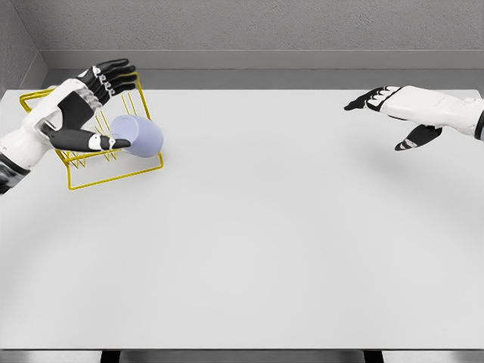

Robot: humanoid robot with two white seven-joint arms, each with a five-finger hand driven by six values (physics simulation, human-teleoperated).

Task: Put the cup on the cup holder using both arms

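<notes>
Head view, single frame. White table (249, 249) filled most of the picture, with a grey wall (257, 30) behind its far edge.

Cup holder (83, 178): a yellow wire rack, standing on the table at the far left. Its base frame lay flat on the surface and its upright wires rose behind the cup and the left hand.

Cup (138, 136): pale lavender-blue, tipped on its side, its mouth turned to the left toward the hand. It sat within the outline of the rack, above the front base wire. Whether it rested on a prong or only leaned against the wires could not be made out.

Left hand (85, 113): its arm entered from the left edge. The palm faced the cup, the fingers (113, 76) were spread and reached up and to the right above it, and the thumb (87, 140) pointed right, with its tip at the cup's rim. The hand was opened wide, not closed around the cup. Contact between thumb tip and rim looked likely but could not be confirmed.

Right hand (397, 113): its arm entered from the right edge, and the hand hovered above the table at the far right, well apart from cup and rack. Fingers were extended toward the left and the thumb hung below; it held nothing. A faint shadow lay on the table beneath it.
</notes>
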